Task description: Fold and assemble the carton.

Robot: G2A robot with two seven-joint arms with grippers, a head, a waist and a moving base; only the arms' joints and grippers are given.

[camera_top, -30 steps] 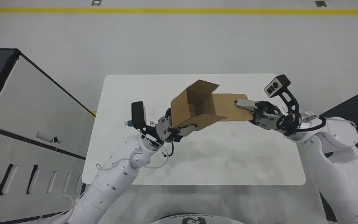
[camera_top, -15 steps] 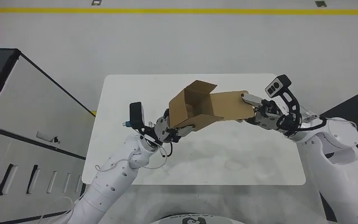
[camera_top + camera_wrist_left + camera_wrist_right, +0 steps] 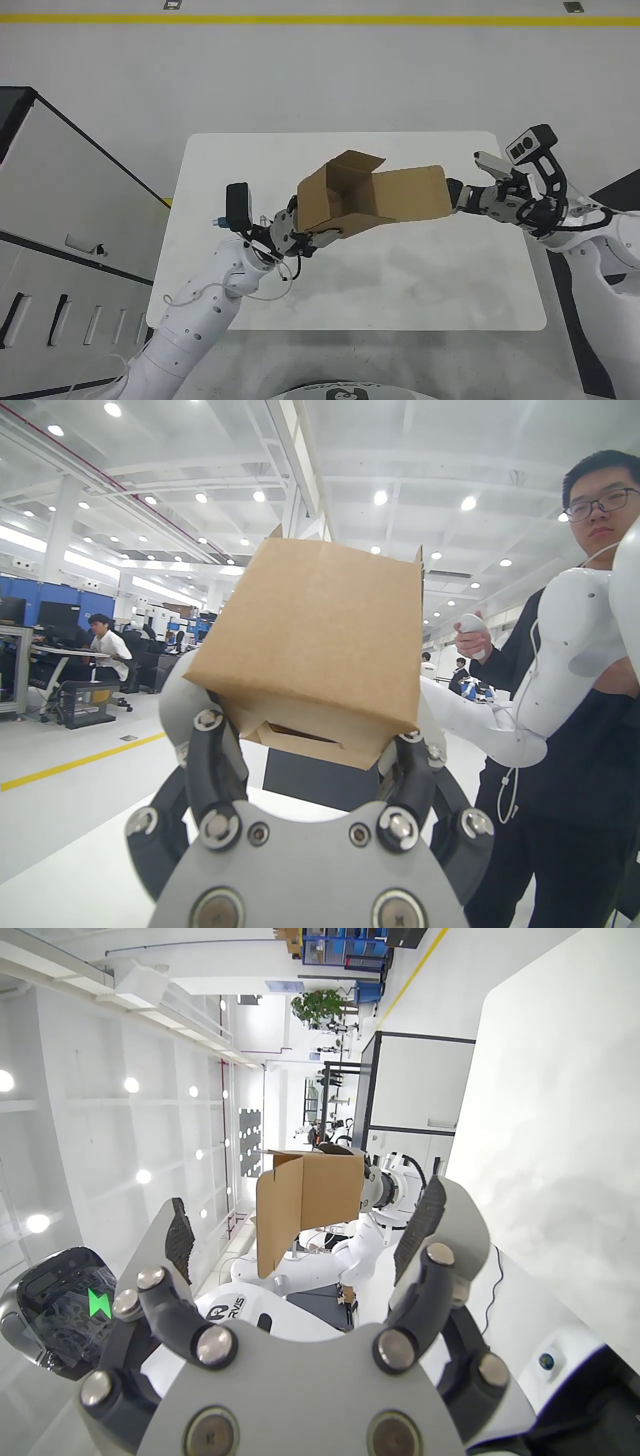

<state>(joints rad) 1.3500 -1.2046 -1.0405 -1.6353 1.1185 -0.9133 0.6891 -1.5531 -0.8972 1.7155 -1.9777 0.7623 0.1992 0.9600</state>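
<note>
A brown cardboard carton [image 3: 365,196] is held above the white table [image 3: 220,180], its open mouth facing up and one long flap stretched out to the right. My left gripper [image 3: 312,236] is shut on the carton's lower left end; in the left wrist view the fingers [image 3: 210,730] clamp the carton [image 3: 315,640] from both sides. My right gripper [image 3: 470,180] stands open just past the flap's right edge, not touching it. In the right wrist view its pads [image 3: 180,1233] are spread wide, with the carton [image 3: 310,1198] farther off between them.
A grey cabinet [image 3: 60,210] stands left of the table. A person holding a controller [image 3: 472,635] stands behind the table in the left wrist view. The table's near half is bare.
My right gripper has let go of the carton's long flap, opened and drawn back to the right. The left gripper has kept its hold, and the carton has shifted slightly left.
</note>
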